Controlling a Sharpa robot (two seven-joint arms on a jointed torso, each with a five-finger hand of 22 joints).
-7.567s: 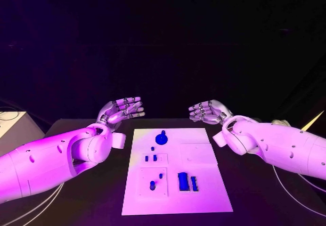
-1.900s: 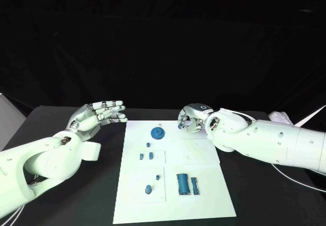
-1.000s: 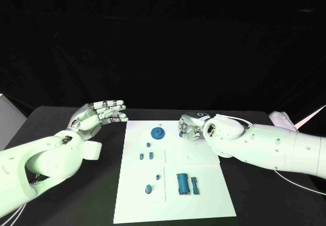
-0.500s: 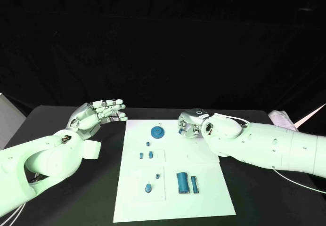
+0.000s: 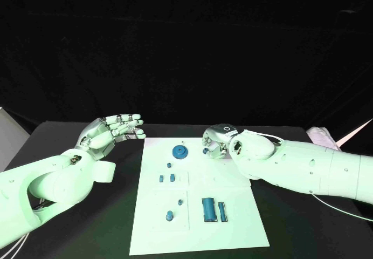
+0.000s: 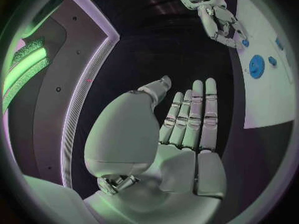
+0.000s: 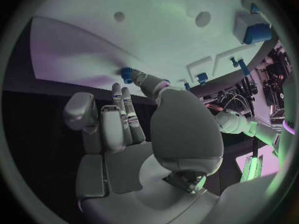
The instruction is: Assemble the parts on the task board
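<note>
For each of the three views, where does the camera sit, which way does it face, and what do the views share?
Head view: on the robot's head, looking down at the task board; both arms come in, left hand raised, right hand over the board's far edge.
Left wrist view: behind the left hand, facing past its fingers to the board's corner.
Right wrist view: behind the right hand, facing the board.
Shared: the round blue part and the right hand.

Dim greenish light, black surroundings, bright white task board, fisheye-bent wrist views.
</note>
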